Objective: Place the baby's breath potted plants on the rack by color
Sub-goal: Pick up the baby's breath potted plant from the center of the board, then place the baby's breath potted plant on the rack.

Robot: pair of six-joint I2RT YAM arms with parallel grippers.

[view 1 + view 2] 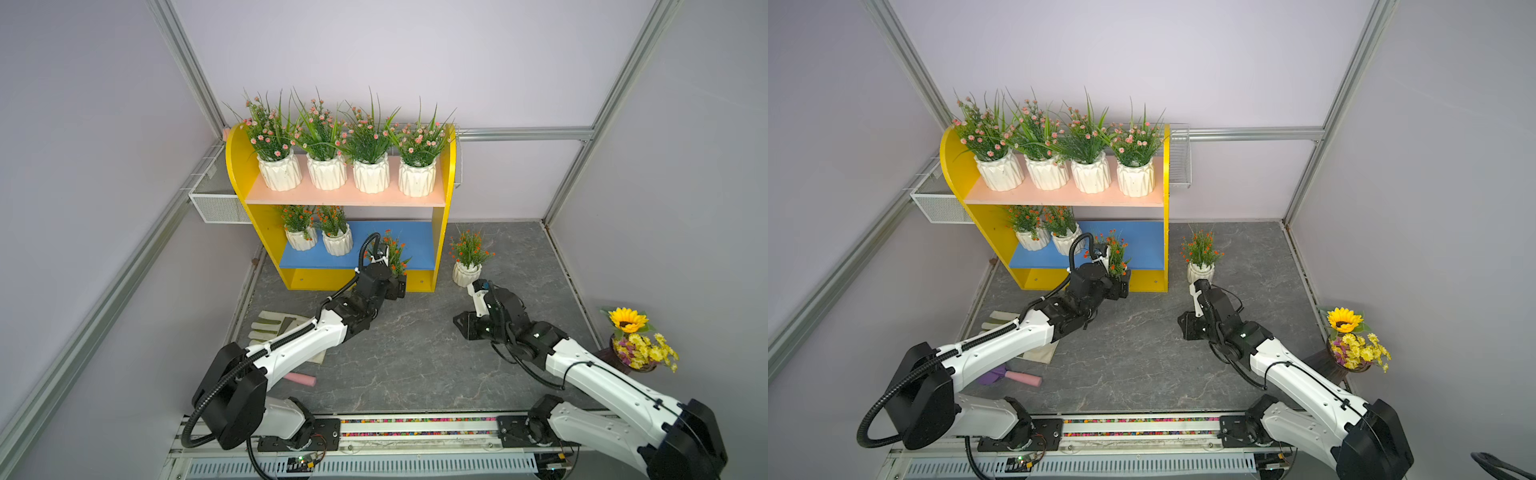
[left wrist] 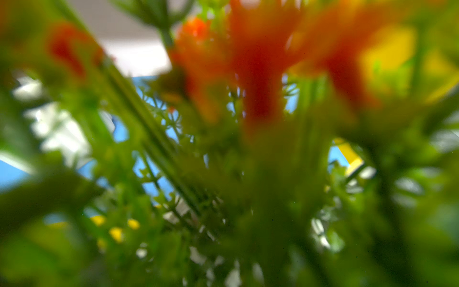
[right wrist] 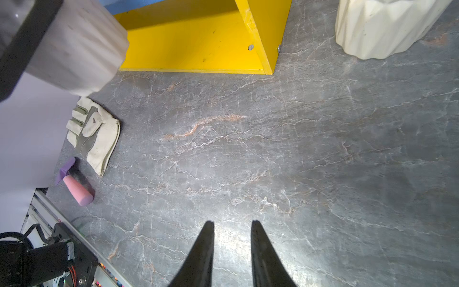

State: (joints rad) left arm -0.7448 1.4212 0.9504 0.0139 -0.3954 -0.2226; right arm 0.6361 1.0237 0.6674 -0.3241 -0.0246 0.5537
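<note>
**A:** What is your right gripper (image 3: 232,225) doing?

**B:** It is hovering over the bare table (image 3: 248,149), jaws slightly apart and pinching nothing. You are likely lining up on the loose orange plant (image 1: 467,259), which is standing just beside the rack (image 1: 441,232).

**A:** And your left gripper (image 1: 384,272)?

**B:** It is clamping the carried orange plant (image 1: 394,249) by its pot at the blue board (image 1: 415,245)'s front edge. You are probably grouping it with the two orange plants (image 1: 300,232) at the left end. The pink plants (image 1: 370,137) are filling the pink board (image 1: 345,198).
</note>
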